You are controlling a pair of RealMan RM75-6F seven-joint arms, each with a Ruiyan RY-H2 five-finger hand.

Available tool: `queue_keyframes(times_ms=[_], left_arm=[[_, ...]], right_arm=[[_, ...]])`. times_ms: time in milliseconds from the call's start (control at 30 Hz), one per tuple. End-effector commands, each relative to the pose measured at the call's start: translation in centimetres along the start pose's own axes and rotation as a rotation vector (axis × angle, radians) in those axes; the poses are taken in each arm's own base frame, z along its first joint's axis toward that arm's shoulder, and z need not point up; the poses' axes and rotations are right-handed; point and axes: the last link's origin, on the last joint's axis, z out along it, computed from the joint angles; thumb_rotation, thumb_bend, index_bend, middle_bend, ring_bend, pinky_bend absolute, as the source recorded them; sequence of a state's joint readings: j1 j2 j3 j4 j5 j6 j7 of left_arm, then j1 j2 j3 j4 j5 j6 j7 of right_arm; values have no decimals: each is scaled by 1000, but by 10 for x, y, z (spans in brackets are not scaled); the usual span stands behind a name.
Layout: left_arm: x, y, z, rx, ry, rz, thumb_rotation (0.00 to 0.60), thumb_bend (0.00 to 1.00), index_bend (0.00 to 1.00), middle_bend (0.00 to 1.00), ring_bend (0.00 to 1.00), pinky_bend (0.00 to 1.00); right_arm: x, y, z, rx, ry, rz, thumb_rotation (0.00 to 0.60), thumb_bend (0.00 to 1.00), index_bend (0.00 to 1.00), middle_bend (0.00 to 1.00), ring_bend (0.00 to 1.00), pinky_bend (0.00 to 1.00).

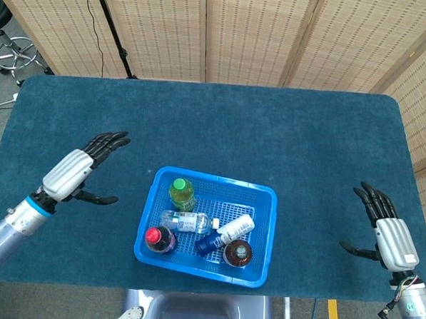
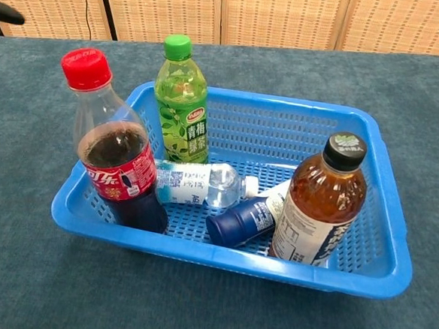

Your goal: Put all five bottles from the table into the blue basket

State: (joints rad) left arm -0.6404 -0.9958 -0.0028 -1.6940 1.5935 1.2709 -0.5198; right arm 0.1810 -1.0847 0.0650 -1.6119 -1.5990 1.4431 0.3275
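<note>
A: What sits nearest in the blue basket [image 2: 363,269]?
B: The cola bottle [image 2: 115,153] and tea bottle [image 2: 318,205] stand at its front; a clear bottle [image 2: 199,184] and a blue-capped bottle [image 2: 242,220] lie between them. The green bottle [image 2: 182,102] stands at the back.
A: And the hands?
B: The left hand [image 1: 77,170] and right hand [image 1: 387,236], fingers spread, hold nothing, well apart from the basket on either side over the surface [image 1: 271,134].

The counter [image 1: 271,134] is covered edge to edge in dark teal carpet-like cloth, its far corners rounded; directly on it sits only the blue basket [image 1: 265,205], a rectangular mesh tray toward 6 o'clock near the front edge, turned slightly clockwise; in the chest view the basket [image 2: 385,214] rests flat on the cloth.
</note>
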Motion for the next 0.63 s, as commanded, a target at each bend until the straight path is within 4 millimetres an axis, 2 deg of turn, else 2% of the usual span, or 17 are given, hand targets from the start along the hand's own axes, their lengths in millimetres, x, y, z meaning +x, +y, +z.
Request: queue_keyframes(times_ms=[33,200,267,433,633], left_arm=[[6,-36,-72,253,101,199,600,54,0,0,0,0],[-13,-55,-123,427,121,255,600,54,0,0,0,0],[-26,-62,-148,515,120,246,600,55,0,0,0,0],[-38,-61,-170,552,170,223,600,55,0,0,0,0],[-32,-65,-178,535,203,249,600,54,0,0,0,0]], right_arm=[[1,2,-2,16,-4,-57,600,0,0,0,0,0],[0,6,-3,47,-4,-163,600,0,0,0,0,0],[5,9,-1,32,73,-290,600,0,0,0,0,0],[1,8,-2,-14,164,-440,600,0,0,0,0,0],[1,5,-6,-44,152,-440,600,0,0,0,0,0]])
